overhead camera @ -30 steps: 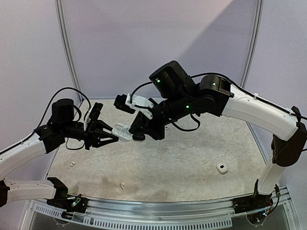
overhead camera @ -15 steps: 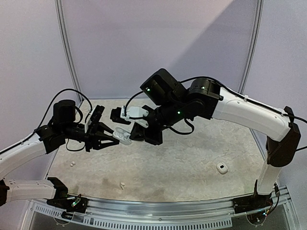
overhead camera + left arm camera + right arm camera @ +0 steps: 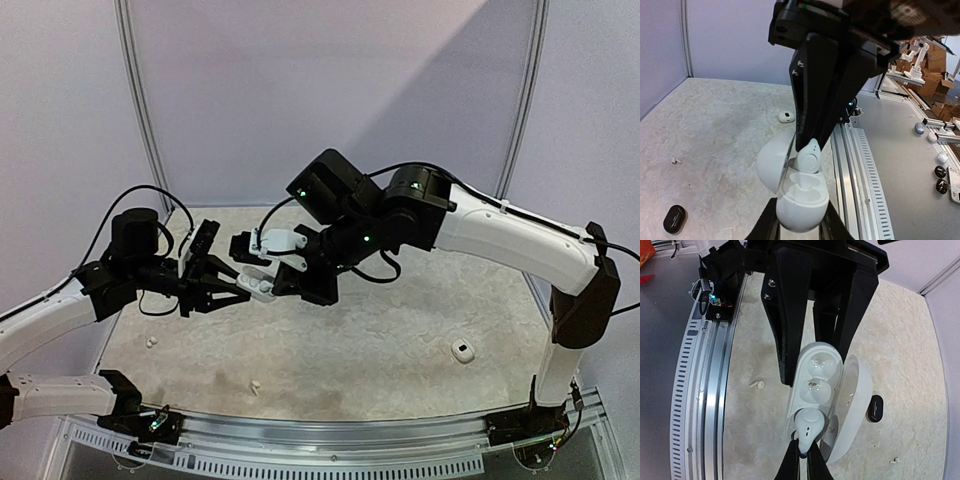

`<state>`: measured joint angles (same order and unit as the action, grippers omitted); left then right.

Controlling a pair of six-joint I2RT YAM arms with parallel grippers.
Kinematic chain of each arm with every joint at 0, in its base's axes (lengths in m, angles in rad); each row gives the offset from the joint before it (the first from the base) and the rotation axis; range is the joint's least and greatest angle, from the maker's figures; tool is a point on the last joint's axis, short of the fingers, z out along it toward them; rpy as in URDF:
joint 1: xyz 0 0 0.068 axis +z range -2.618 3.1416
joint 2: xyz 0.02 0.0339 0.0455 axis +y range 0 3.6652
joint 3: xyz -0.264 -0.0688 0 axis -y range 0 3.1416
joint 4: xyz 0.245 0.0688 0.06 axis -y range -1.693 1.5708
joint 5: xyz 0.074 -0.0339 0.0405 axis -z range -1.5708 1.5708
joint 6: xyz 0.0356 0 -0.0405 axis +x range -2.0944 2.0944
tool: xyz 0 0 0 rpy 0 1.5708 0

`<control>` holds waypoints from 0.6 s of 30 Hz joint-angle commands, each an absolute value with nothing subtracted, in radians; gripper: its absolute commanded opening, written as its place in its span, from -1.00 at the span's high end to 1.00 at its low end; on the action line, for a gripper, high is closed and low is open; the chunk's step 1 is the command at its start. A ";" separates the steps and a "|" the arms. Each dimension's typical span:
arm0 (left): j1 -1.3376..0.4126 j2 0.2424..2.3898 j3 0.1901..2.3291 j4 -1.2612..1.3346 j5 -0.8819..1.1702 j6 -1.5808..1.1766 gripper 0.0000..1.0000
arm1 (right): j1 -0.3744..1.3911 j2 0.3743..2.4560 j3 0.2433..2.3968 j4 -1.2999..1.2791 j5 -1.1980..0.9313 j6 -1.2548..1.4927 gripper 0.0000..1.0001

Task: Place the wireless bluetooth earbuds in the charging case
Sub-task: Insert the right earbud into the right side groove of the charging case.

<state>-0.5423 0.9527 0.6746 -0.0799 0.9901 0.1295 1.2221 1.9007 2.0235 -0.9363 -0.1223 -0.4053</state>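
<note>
Earbud (image 3: 809, 159): white one, pinched tight in the right jaws. It looks partly into a socket of the charging case (image 3: 802, 202), at the end away from the left jaws. Not seated yet imo.
Charging case: open, lid flipped back, held up above the tabletop (image 3: 400, 330), with the left jaws clamped on its base.
Step tip: hold the case dead steady, square the bud to its socket, push straight in gently, and let go only once it sits flush. A twisted bud will likely jam on the rim.
Right arm (image 3: 510, 235): arched high, reaching across, wrist bent down onto the case.
Left arm (image 3: 40, 330): low, stretched forward, offering the case's open face to the right arm.
Strays: black case (image 3: 675, 219) on the tabletop below the held case.
</note>
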 commanded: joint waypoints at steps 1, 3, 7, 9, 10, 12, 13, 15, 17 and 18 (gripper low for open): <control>-0.566 0.946 0.704 -0.049 0.986 0.123 1.00 | 1.228 1.925 2.049 -0.949 -0.103 -0.415 1.00; -0.566 0.946 0.704 -0.048 0.986 0.121 1.00 | 1.227 1.928 2.051 -0.953 -0.102 -0.416 0.88; -0.567 0.946 0.704 -0.049 0.986 0.128 1.00 | 1.230 1.930 2.056 -0.955 -0.083 -0.411 0.73; -0.568 0.945 0.704 -0.048 0.987 0.127 1.00 | 1.229 1.928 2.057 -0.950 -0.080 -0.408 0.72; -0.568 0.947 0.704 -0.047 0.988 0.127 1.00 | 1.230 1.927 2.058 -0.948 -0.079 -0.408 0.71; -0.568 0.946 0.705 -0.047 0.989 0.127 1.00 | 1.229 1.926 2.061 -0.942 -0.074 -0.404 0.68; -0.568 0.946 0.705 -0.050 0.988 0.127 1.00 | 1.229 1.925 2.064 -0.942 -0.073 -0.401 0.66; -0.568 0.945 0.705 -0.058 0.977 0.116 1.00 | 1.230 1.923 2.077 -0.940 -0.070 -0.393 0.61; -0.566 0.942 0.698 -0.055 0.953 0.088 1.00 | 1.230 1.911 2.087 -0.934 -0.066 -0.380 0.60; -0.566 0.941 0.691 -0.051 0.944 0.069 1.00 | 1.230 1.903 2.089 -0.926 -0.062 -0.372 0.59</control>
<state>-0.5457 0.9527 0.6823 -0.0643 0.9653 0.1181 1.2240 1.9072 2.0460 -0.9428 -0.0933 -0.4000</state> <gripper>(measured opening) 0.230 0.198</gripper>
